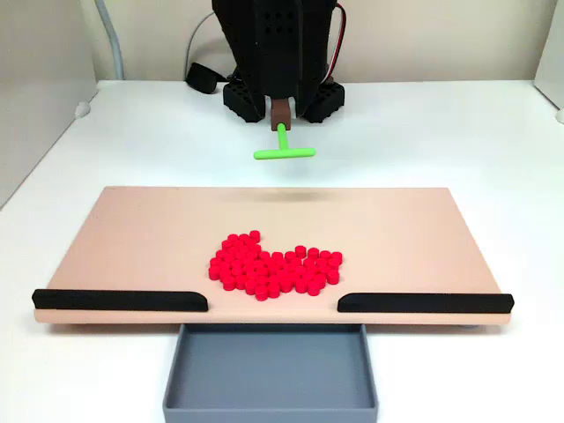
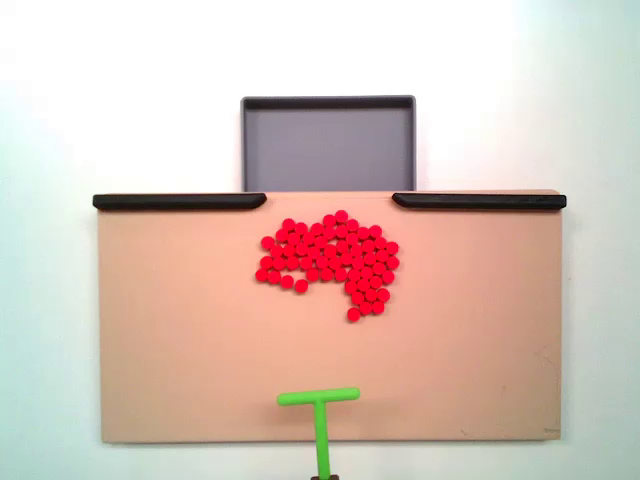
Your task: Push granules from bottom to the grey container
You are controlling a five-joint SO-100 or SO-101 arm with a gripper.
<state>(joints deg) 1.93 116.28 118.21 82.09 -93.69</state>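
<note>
Dozens of granules (image 2: 330,260) clustered near the grey container (image 2: 328,148); fingers' state impossible to tell.

The granules (image 1: 276,270) are bright, uniform red. The grey container (image 1: 270,370) is plain matte grey. The board (image 2: 180,340) is tan, its two strips (image 2: 180,201) black. The T-shaped stick (image 2: 319,400) is vivid green on a brown holder (image 1: 281,113). The desk (image 1: 458,132) is white, the arm (image 1: 273,44) black.

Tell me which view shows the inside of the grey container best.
The fixed view from above: the grey container lies fully in frame, its floor bare, beyond the gap between the black strips. The other fixed view cuts off the container's near edge.
</note>
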